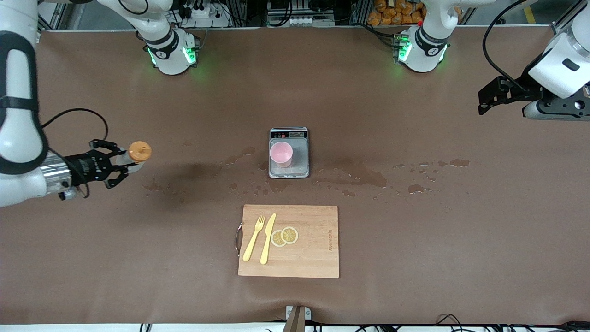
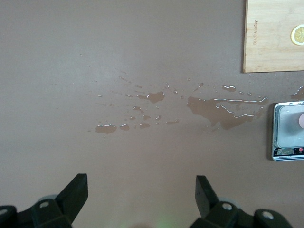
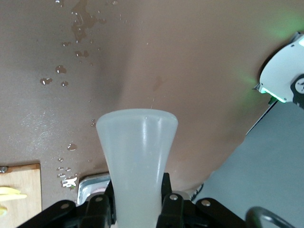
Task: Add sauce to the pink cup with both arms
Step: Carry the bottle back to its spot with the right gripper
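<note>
Overhead, front view – right gripper: we see it clenched on the sauce bottle, held up in the air over bare worktop at the right arm's end, orange cap showing.
Front view – left gripper: we find it released, fingers spread, holding nothing, up over the left arm's end of the worktop; this arm waits.
Front view – pink cup: we see it upright on the plate of a small kitchen scale, at the worktop's middle and well apart from both grippers.
Front view – cutting board: it lies nearer the camera than the scale and carries a yellow fork, a yellow knife just beside it, and two lemon slices.
Front view – spill: we note wet patches on the worktop around the scale and toward the left arm's end.

Left wrist view – left gripper: both black fingers stand wide apart above the wet worktop; the scale, a sliver of the pink cup and a corner of the cutting board show at the edge.

Right wrist view – right gripper: we see the translucent sauce bottle clamped between the fingers, its side facing us, with a corner of the scale past it.
</note>
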{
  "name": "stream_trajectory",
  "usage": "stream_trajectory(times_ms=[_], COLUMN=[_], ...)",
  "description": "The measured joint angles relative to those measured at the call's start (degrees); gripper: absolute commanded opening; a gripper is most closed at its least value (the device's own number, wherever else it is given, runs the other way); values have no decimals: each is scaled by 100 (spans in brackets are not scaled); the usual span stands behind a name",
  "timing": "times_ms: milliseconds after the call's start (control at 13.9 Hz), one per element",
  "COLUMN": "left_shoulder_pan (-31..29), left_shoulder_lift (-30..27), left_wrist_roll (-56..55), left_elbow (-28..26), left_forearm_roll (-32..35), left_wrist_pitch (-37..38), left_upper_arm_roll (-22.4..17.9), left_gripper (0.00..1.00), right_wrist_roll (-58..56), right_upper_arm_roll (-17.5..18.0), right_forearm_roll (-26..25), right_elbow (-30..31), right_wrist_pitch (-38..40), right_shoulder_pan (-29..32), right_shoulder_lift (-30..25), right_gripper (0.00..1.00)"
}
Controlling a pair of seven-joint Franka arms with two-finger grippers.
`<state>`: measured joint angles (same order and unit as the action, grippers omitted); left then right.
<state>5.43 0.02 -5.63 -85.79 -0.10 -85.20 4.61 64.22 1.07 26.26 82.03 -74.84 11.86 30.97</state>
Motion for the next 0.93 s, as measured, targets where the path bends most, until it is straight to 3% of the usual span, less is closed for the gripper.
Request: stream_trajectory(times_ms=[573,932], left_shoulder_pan=[7,20], left_shoulder_lift=[0,0], left_wrist_roll=[0,0], left_elbow=[0,6], left_forearm_roll=[0,0], left_wrist_pitch=[0,0], left_upper_arm_roll=[14,48], left_gripper=[100,100], right_wrist_roll=[-2181,-2881], right_upper_arm_roll=[-10,-9], right_forearm_roll=[813,1086], right_elbow=[70,73], right_wrist_pitch=[-12,-9], right_shoulder_pan=[1203,1739], right_shoulder_lift=[1300,1949], right_gripper=[19,19])
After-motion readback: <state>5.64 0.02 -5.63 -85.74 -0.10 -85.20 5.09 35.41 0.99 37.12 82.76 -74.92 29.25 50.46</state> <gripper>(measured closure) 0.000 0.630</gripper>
